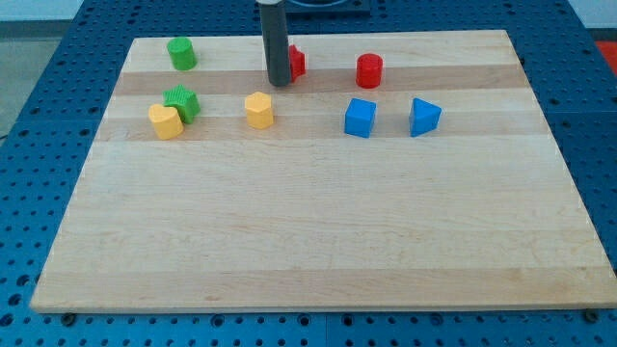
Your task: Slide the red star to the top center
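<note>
Nearest the view's bottom lies the bare wooden board (318, 241); the blocks sit in its upper third. From the view's left: a yellow block (166, 121) touching a green star (182, 102), a yellow hexagonal block (258, 110), a blue cube (360, 118) and a blue triangular block (423, 117); above these, a green cylinder (180, 53) and a red cylinder (369, 70). The red star (297, 62) stands near the top edge, close to centre, mostly hidden behind the rod. My tip (280, 83) rests just at the star's left side, seemingly touching it; the arm carries no claw, only this rod. Judged from this layout, the star lies to the view's right of the tip, so a rightward push would carry it along the top edge.
</note>
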`<state>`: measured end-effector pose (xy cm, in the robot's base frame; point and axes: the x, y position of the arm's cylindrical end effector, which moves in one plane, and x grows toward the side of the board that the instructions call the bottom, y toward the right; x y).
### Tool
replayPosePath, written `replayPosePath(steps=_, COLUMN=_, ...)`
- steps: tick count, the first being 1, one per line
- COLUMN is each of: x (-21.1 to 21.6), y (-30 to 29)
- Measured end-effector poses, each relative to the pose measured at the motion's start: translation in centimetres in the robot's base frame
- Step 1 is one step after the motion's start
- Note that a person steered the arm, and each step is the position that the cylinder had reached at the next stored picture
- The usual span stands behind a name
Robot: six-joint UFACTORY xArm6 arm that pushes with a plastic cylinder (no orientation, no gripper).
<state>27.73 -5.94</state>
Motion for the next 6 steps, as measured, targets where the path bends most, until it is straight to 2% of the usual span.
replayPosePath(steps=1, x=-5.5, y=0.9)
replayPosePath(steps=2, x=-8.4, y=-0.3)
replayPosePath(steps=3, x=-8.6, y=-1.5)
replayPosePath(steps=4, x=-8.5, y=-1.2)
replayPosePath(steps=6, x=-0.9, y=8.6)
